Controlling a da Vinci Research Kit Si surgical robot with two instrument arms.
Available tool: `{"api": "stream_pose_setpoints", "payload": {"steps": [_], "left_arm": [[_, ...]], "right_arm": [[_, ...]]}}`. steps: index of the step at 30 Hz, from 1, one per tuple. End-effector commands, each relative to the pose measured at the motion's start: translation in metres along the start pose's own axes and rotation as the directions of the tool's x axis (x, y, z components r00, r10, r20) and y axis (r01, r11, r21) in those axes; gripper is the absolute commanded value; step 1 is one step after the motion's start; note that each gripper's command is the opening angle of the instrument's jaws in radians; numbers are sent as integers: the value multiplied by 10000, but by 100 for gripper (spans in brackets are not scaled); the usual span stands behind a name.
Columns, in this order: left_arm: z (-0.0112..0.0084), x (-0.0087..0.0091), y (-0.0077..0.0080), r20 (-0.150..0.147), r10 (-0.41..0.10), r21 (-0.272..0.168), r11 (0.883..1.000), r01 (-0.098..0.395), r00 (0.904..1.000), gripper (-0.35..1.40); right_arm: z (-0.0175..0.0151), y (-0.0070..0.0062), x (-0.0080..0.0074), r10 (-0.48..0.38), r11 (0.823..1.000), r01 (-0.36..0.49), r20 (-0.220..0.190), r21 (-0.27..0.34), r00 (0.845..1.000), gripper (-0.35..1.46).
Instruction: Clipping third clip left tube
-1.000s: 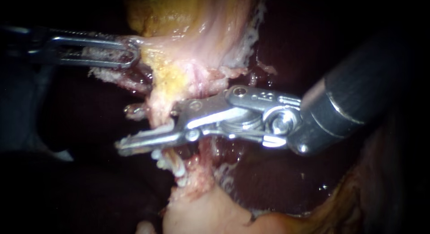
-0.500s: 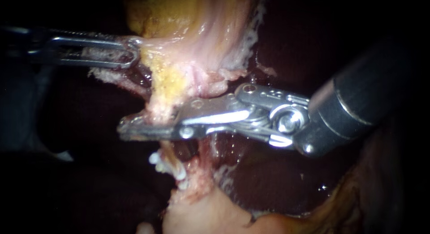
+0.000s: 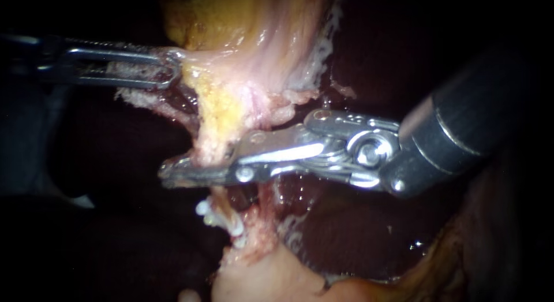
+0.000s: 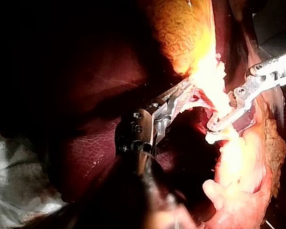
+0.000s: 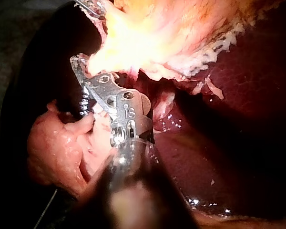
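the right instrument point(image 3: 186, 170) comes in from the right, and its end effector lies across the left tube point(image 3: 214, 193), clamped together on it from both sides with no gap showing at the tips. the left tube runs down from the pale, fatty tissue under the gallbladder point(image 3: 242, 25), passes through that clamped end effector and goes on toward the pale tissue lower down. just below the end effector, white clips point(image 3: 222, 218) sit on the tube, close together. a second, redder strand runs beside the tube, under the instrument's hinge.

the left instrument point(image 3: 167, 68) reaches in from the left, well above the right one. its end effector is closed on the edge of the gallbladder, and the tissue there is drawn out toward it. dark red liver point(image 3: 358, 221) lies behind and to the right.

in the left wrist view, the left instrument point(image 4: 188, 93) grips the bright tissue with the right instrument point(image 4: 224, 121) just beyond it. in the right wrist view, the right instrument point(image 5: 81, 71) reaches under the lit tissue.
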Motion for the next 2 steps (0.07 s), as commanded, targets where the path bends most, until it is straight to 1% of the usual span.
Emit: {"api": "stream_pose_setpoints", "payload": {"steps": [1,2], "left_arm": [[0,0,0,-3,-3,2,10000,3,10000,-35],[0,0,0,-3,-3,2,10000,3,10000,-35]], "right_arm": [[0,0,0,6,10000,-6,1,19,10000,-35],[0,0,0,5,10000,-5,2,21,10000,-35]]}}
